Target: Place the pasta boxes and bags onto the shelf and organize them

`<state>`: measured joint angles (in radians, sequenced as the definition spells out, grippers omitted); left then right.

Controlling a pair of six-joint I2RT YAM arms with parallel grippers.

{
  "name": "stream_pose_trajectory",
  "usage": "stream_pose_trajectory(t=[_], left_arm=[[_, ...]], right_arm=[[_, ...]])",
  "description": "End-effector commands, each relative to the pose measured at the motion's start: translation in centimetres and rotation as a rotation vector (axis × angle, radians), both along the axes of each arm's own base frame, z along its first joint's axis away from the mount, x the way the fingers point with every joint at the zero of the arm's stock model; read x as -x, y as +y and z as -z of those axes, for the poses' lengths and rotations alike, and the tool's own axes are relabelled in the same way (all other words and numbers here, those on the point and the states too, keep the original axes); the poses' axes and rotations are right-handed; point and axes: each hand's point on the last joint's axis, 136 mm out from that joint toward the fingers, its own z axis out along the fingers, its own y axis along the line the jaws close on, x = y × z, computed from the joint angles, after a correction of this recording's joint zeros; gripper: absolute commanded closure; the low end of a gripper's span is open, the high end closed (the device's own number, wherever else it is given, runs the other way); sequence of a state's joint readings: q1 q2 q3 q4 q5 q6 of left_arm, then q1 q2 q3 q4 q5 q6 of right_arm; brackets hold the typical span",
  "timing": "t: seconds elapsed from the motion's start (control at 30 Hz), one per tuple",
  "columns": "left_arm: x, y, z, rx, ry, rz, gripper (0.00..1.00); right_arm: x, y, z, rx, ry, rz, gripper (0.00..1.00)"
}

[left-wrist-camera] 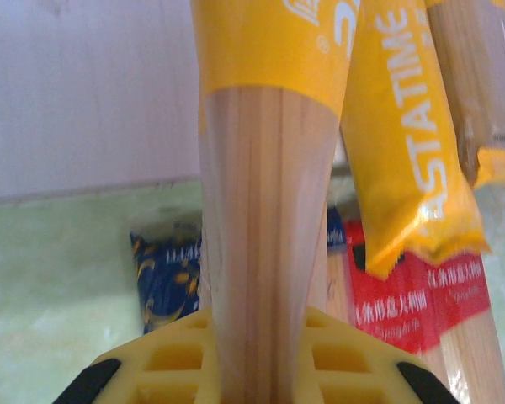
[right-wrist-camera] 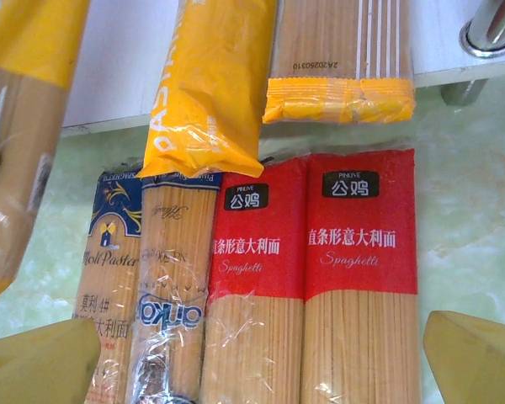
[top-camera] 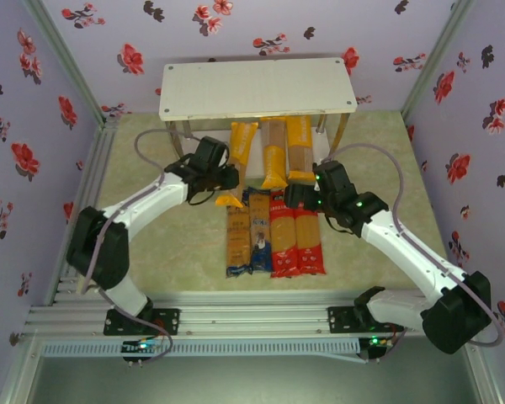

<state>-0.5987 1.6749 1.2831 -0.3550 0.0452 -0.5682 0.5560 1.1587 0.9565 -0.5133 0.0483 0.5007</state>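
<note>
Though partly hidden by the top board, apparently resting on the lower board of the white, metal-legged two-tier shelf point(top-camera: 257, 88): two yellow-orange, tan-centred spaghetti packs point(top-camera: 273, 156). To their left, a third such pack point(top-camera: 240, 151) pinched in the narrow left claw point(top-camera: 225, 178). Wide-spread right claw point(top-camera: 299, 195) above two red, tan-windowed packs point(top-camera: 296, 240), flat on the green bench point(top-camera: 379, 177) beside two brown, blue-ended packs point(top-camera: 248, 240).

Lilac walls point(top-camera: 261, 25) (printed with red and black flowers) enclose a pale green marbled tabletop point(top-camera: 194, 252) on three sides.
</note>
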Motion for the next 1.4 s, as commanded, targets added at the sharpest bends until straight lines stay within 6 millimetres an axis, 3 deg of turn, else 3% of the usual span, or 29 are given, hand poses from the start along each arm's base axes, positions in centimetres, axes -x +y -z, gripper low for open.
stream_pose_trajectory(t=[0.0, 0.2, 0.47, 0.93, 1.2, 1.37], left_arm=[[-4.7, -2.5, -4.9, 0.095, -0.184, -0.005, 1.00], [-7.4, -2.9, -4.0, 0.086, -0.191, -0.083, 1.00], [-8.7, -3.1, -3.9, 0.088, -0.215, -0.142, 1.00], [-9.2, -5.6, -0.8, 0.082, -0.158, -0.134, 1.00], [-9.3, -5.6, 0.1, 0.079, -0.142, -0.155, 1.00], [-9.1, -5.4, 0.3, 0.074, -0.148, -0.166, 0.93]], right_arm=[[-0.7, 0.1, -1.6, -0.002, -0.042, -0.009, 0.01], [-0.6, 0.0, -1.6, 0.010, -0.043, -0.014, 0.01], [-0.4, -0.7, -1.2, 0.034, -0.047, -0.004, 0.01], [-0.2, -1.0, -1.0, 0.040, -0.042, 0.001, 0.01], [0.1, -1.3, -0.8, 0.042, -0.043, 0.009, 0.01], [0.1, -1.5, -0.9, 0.043, -0.043, 0.012, 0.01]])
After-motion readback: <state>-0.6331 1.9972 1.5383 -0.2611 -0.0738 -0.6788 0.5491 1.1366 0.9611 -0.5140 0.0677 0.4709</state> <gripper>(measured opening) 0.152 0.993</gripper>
